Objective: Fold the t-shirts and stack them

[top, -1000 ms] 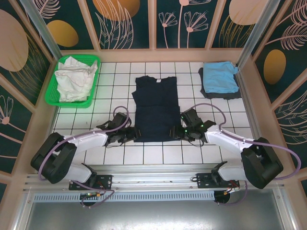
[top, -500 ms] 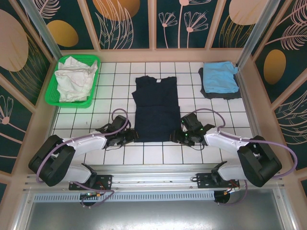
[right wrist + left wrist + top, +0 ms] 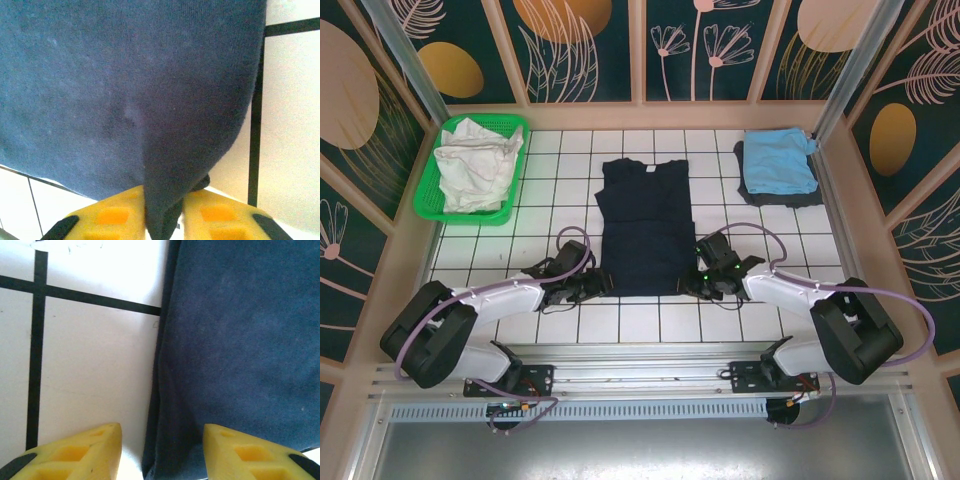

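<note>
Pinching the lower right corner of the navy t-shirt (image 3: 645, 225), the right pincer (image 3: 165, 200) is now closing narrow on a tuck of hem, which bunches up between its yellow fingers in the wrist view. A second ago it stood wider and was already at the corner; since then it has sunk slightly and narrowed. The left pincer (image 3: 161, 440) has crept in toward the lower left corner as well. Its jaws stand apart and straddle the shirt's edge, one finger over white tile and the other over cloth, with nothing gripped yet. The shirt itself lies flat in the middle of the desk (image 3: 620, 325), collar toward the top of the frame, apparently unmoved. A light blue t-shirt (image 3: 778, 163) sits folded at upper right. A white t-shirt (image 3: 475, 160) lies crumpled in the green basket (image 3: 423, 200) at upper left. Judgement: one corner is nearly secured and the other pending, so the lift for the bottom-to-top fold likely waits on the left closing. Lifting with one side only would skew the fold.
</note>
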You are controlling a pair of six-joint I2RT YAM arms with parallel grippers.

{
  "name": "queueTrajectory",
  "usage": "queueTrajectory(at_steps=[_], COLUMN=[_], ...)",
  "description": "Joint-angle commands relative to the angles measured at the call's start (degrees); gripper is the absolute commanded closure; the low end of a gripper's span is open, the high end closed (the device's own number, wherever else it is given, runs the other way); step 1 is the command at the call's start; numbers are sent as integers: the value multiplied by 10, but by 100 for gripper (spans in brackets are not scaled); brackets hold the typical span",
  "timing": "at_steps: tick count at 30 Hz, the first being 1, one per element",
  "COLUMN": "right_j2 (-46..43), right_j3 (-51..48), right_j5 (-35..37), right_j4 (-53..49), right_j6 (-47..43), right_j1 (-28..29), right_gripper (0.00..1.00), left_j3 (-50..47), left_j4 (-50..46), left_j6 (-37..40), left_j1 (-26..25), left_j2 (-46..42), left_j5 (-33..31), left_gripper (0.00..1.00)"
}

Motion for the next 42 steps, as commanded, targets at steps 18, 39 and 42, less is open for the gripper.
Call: queueTrajectory(at_steps=[18, 39, 42], right_j2=[-17, -77, -49], right_j3=[29, 242, 279], right_j5=[17, 36, 22], right_j4=[-16, -128, -111], right_j6=[-20, -93, -107], right_j1=[-9, -41, -59], right_gripper=[95, 100, 100], left_j3=[29, 169, 181], left_j4=[48, -71, -62], left_j6=[11, 26, 13], left_j1=[-29, -27, -17], left_j2=[47, -78, -79], left_j5=[112, 25, 8], left_gripper=[86, 100, 100])
